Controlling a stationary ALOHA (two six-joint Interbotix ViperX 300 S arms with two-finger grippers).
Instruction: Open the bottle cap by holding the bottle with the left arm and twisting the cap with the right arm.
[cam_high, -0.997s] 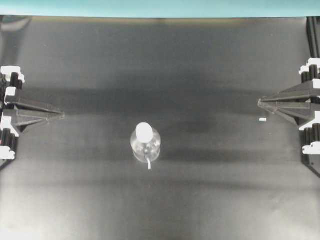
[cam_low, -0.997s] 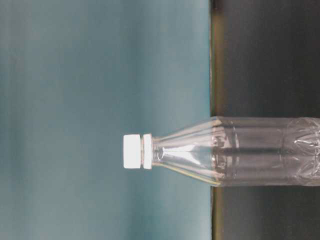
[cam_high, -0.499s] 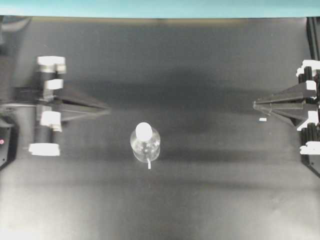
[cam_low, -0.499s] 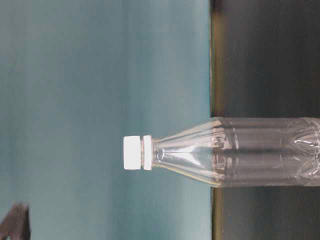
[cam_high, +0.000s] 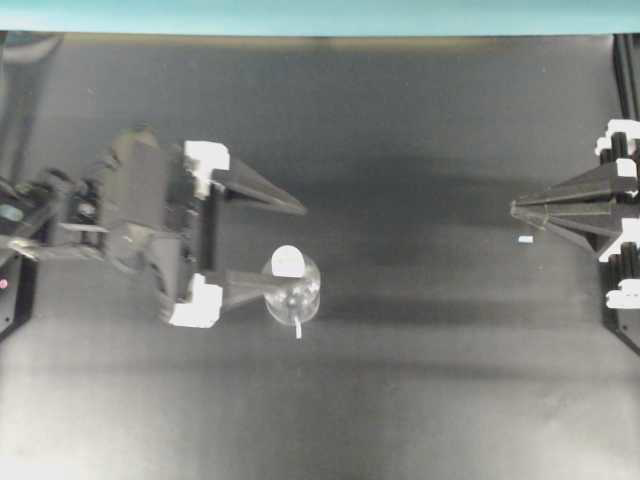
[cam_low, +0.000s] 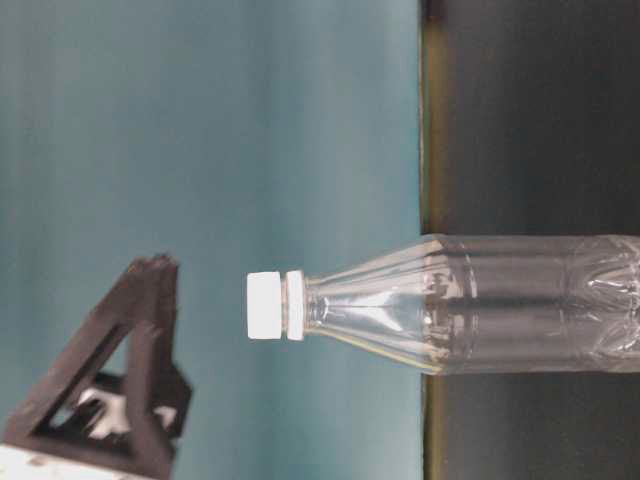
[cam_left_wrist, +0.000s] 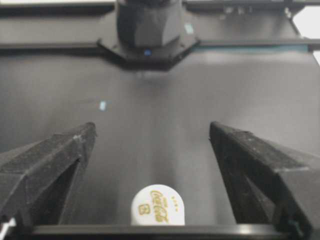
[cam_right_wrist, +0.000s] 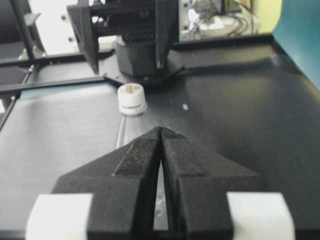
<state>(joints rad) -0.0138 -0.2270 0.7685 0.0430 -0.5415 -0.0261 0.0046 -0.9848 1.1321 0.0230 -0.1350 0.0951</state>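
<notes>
Spread left gripper (cam_high: 292, 245) nears the upright clear plastic bottle (cam_high: 291, 290)

Its small round white cap (cam_high: 287, 261) sits on, mid black table (cam_high: 420, 380); the right gripper (cam_high: 516, 208) rests pinched together, well apart.

Work surface: a flat, matte black table (cam_high: 420, 400) bordered at the far edge by a teal backdrop (cam_high: 320, 15). Near its centre a clear plastic bottle (cam_high: 291, 290) stands upright on it, closed by a white cap (cam_high: 288, 261). A small white scrap (cam_high: 525, 240) lies flat on the table, well apart from the bottle.
</notes>
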